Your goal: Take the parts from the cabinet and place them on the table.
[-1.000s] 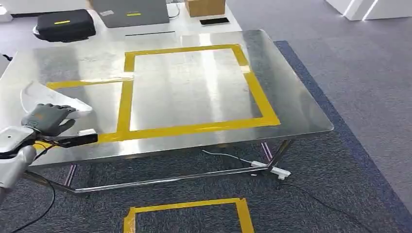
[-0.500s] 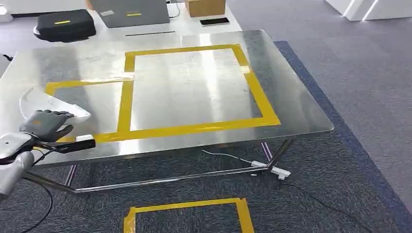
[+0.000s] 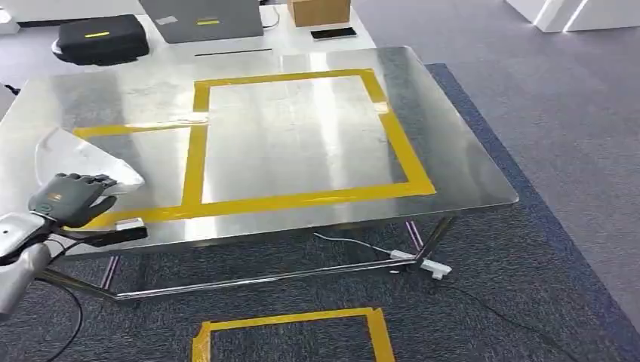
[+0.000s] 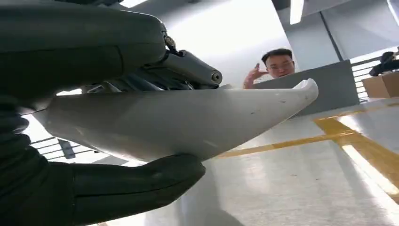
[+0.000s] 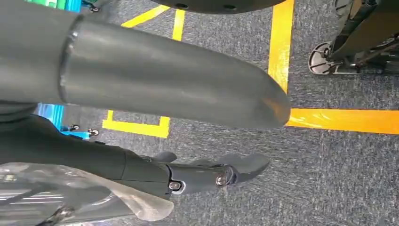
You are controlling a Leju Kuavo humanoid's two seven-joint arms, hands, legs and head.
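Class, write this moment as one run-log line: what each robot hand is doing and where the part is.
left robot hand: holds white part over steel table, near small yellow-taped box | right robot hand: hangs over carpet, empty | part not yet set down

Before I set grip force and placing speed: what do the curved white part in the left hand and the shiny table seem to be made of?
The curved white part looks like moulded plastic, smooth and semi-gloss: a thin shell with a few small scuffs. It could be painted; I cannot tell. The left hand holds it over the shiny table, which looks like brushed stainless steel sheet: it mirrors the ceiling lights.
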